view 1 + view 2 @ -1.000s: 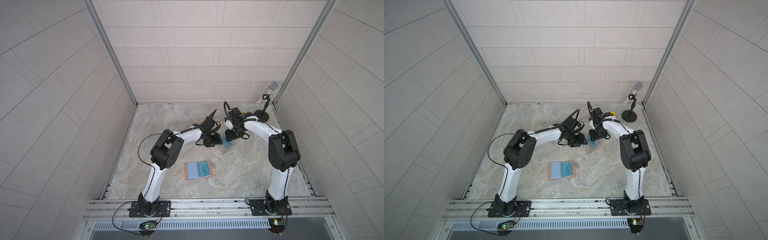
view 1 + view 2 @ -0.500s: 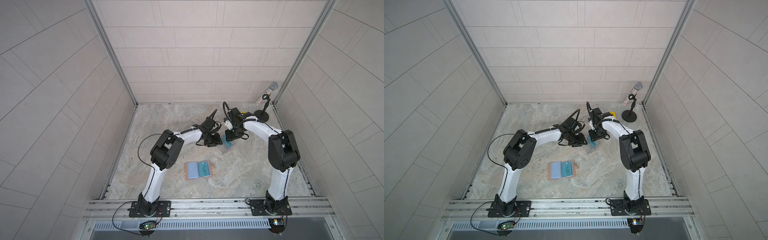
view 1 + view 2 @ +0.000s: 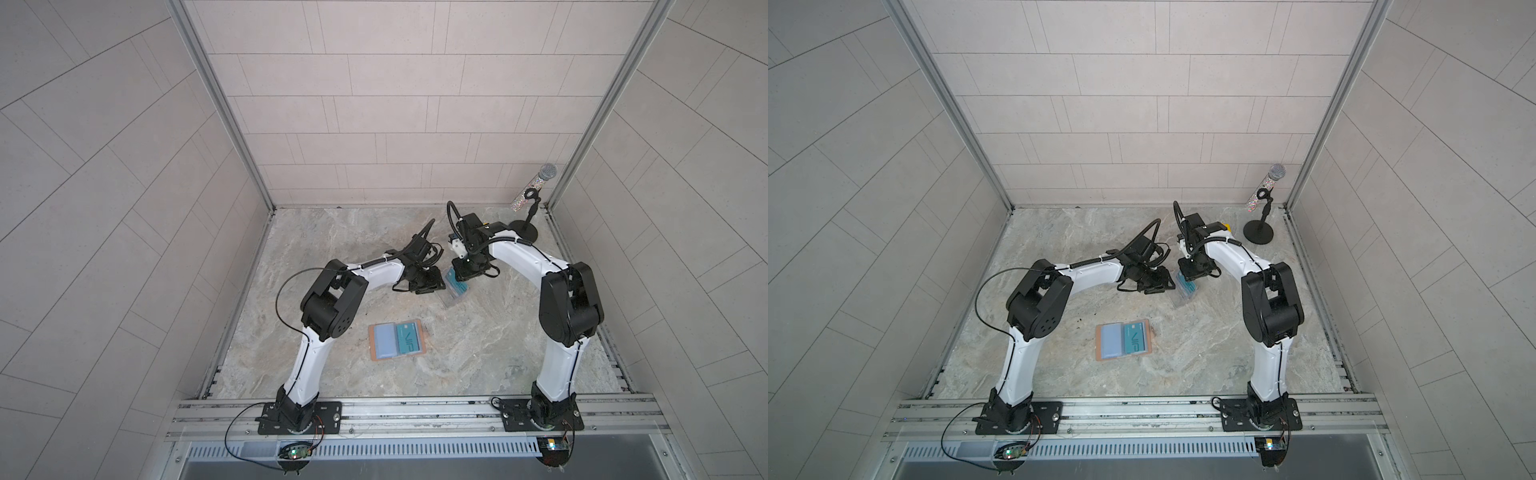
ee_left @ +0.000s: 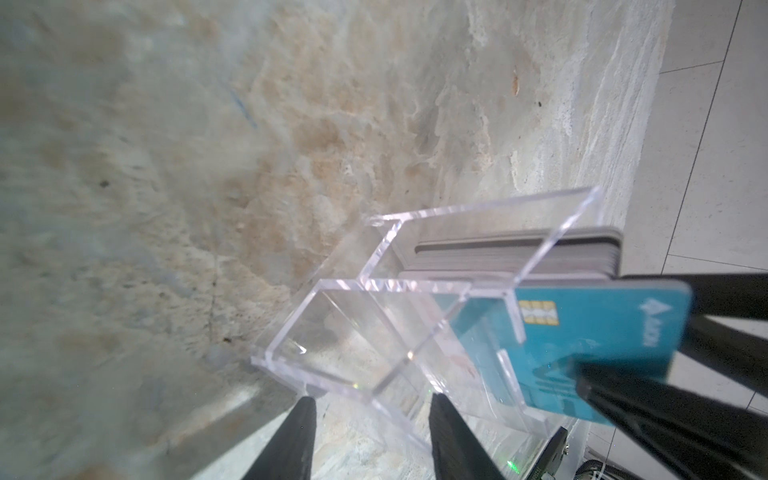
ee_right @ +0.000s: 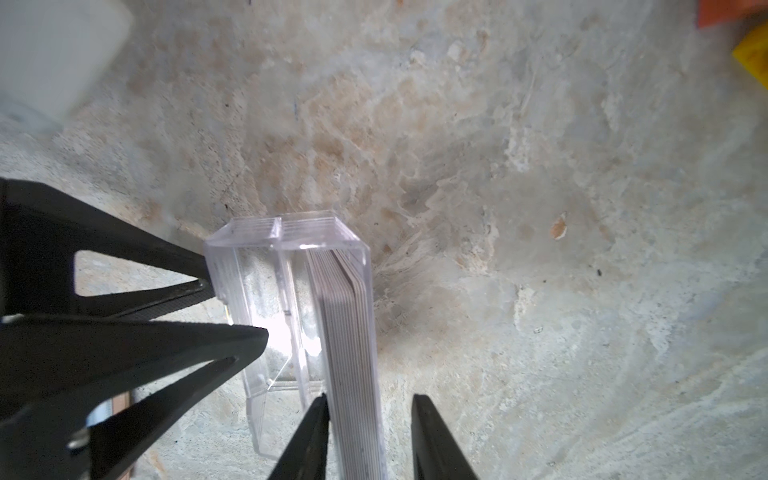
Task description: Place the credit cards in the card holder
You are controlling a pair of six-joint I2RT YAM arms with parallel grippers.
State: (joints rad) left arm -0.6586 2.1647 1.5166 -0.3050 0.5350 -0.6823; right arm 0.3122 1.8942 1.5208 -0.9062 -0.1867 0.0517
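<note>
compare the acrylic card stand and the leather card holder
The acrylic card stand is clear; the card holder is tan-pink, lying open flat. The stand carries a thick stack of cards on edge; the holder shows one teal VIP card in a sleeve. The stand sits farther back; the holder lies nearer the front. The stand too holds a teal card.

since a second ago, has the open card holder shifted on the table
No. In a top view the card holder lies at the same spot and tilt relative to the front rail.
</note>
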